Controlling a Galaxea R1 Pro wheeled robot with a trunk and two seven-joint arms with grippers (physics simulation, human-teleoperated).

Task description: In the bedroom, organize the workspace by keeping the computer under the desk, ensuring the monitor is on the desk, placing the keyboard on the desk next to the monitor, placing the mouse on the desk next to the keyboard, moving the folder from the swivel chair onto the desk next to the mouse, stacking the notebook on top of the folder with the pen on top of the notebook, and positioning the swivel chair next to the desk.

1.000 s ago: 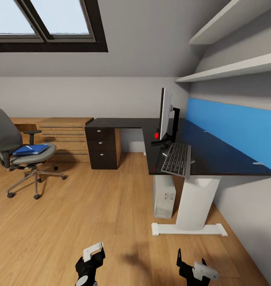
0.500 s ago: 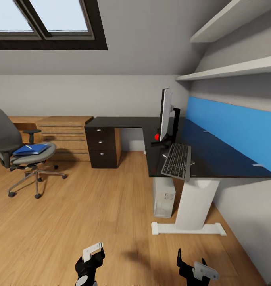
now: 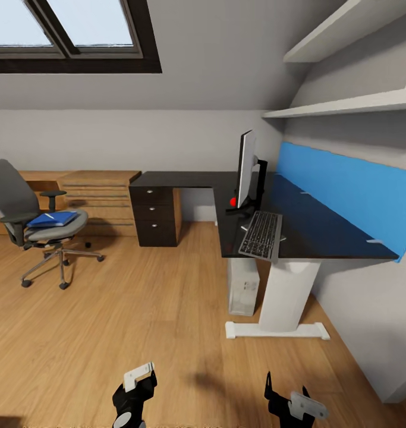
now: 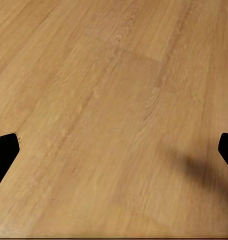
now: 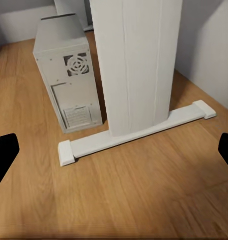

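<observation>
Both pincers, left pincer [image 3: 133,392] and right pincer [image 3: 290,399], hang spread wide and empty over the wood floor [image 3: 167,309], while at two o'clock the bench [image 3: 321,235] carries monitor [image 3: 245,169] and keyboard [image 3: 261,235], computer [image 3: 243,286] beneath, and at ten o'clock the chair [image 3: 30,223] holds the folder [image 3: 51,219].

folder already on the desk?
No, the folder lies on the seat of the swivel chair, which stands well apart from the desk across the wood floor.
</observation>
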